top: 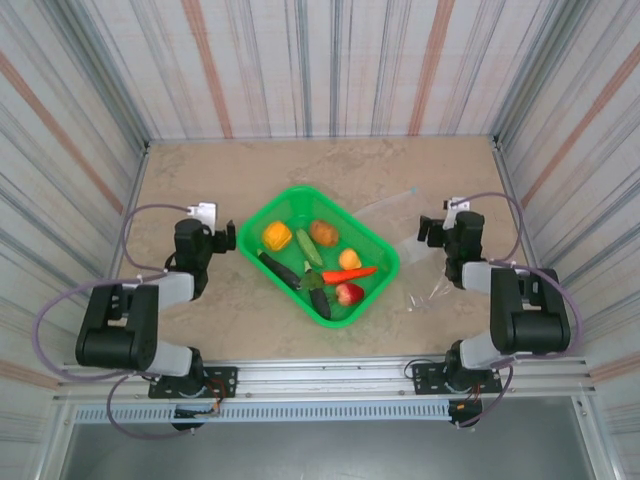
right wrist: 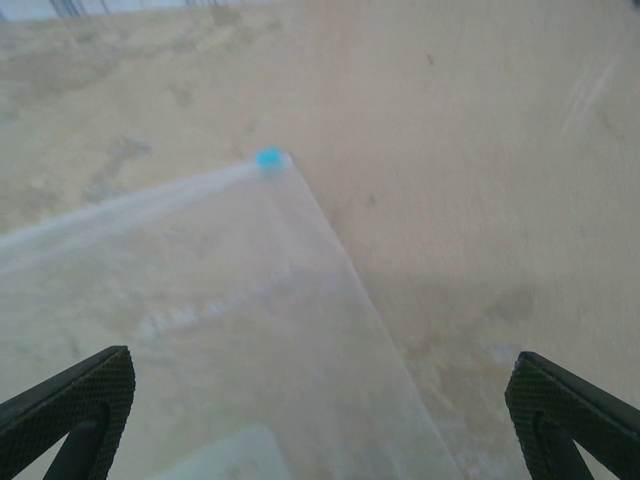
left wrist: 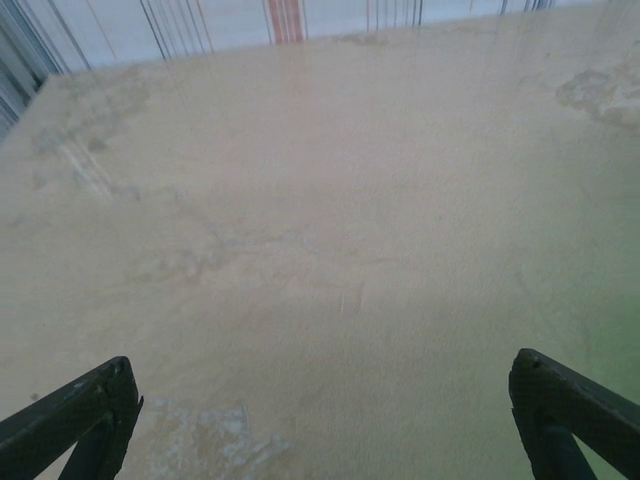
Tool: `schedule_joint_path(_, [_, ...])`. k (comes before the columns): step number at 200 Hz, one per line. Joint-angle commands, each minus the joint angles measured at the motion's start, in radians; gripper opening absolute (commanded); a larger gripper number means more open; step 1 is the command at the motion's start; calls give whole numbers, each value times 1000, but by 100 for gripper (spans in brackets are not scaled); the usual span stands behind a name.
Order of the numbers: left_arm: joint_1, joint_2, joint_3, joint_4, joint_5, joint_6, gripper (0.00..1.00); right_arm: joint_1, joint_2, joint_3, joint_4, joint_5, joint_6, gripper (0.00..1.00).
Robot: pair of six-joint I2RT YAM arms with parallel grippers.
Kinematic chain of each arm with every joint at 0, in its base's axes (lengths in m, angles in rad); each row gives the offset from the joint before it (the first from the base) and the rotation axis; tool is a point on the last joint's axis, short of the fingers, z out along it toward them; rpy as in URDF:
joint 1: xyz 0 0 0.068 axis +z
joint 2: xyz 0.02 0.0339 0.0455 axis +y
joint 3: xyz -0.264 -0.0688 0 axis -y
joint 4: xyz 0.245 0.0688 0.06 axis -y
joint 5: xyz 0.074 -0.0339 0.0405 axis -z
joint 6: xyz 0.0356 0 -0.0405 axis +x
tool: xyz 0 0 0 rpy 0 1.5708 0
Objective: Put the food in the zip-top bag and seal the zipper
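Opening step, nothing bagged: left tool point(left wrist: 320, 365) and right tool point(right wrist: 322, 358) both gape wide and empty, the food point(top: 315, 260) sits in the green basket point(top: 297, 189), the zip-top bag point(right wrist: 220, 320) lies flat at its three o'clock, so next probably means pinching the bag's mouth open.

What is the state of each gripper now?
Left gripper: open, holding nothing.
Right gripper: open, holding nothing, over the bag.
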Motion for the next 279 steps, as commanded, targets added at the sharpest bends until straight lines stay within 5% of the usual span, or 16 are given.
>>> schedule_joint_path(1, [-46, -132, 42, -81, -107, 50, 99, 58, -124, 122, -233, 62, -46, 99])
schedule_joint_path(58, [-209, -513, 144, -304, -104, 19, 99, 319, -412, 284, -447, 142, -103, 99])
schedule_joint_path(99, [-430, -760, 358, -815, -152, -343, 98, 522, -479, 578, -924, 364, 203, 99])
schedule_joint_path(114, [-454, -778, 466, -1065, -29, -375, 98, 516, -478, 667, -1168, 278, 370, 99])
schedule_joint_path(132, [-453, -766, 592, -1383, -46, -451, 99, 360, -542, 635, -1193, -155, 431, 99])
schedule_joint_path(144, [-452, -766, 617, -1475, -8, -474, 99, 261, -573, 591, -1168, -325, 522, 99])
schedule_joint_path(165, [-452, -801, 580, -1483, 142, -537, 99, 322, -545, 624, -1337, -290, 511, 99])
schedule_joint_path(238, [-450, -715, 270, -1393, 410, -788, 97, 590, -544, 472, -1580, -236, 597, 95])
schedule_joint_path(279, [-450, -626, 163, -1258, 501, -843, 97, 625, -551, 271, -1471, -364, 713, 93])
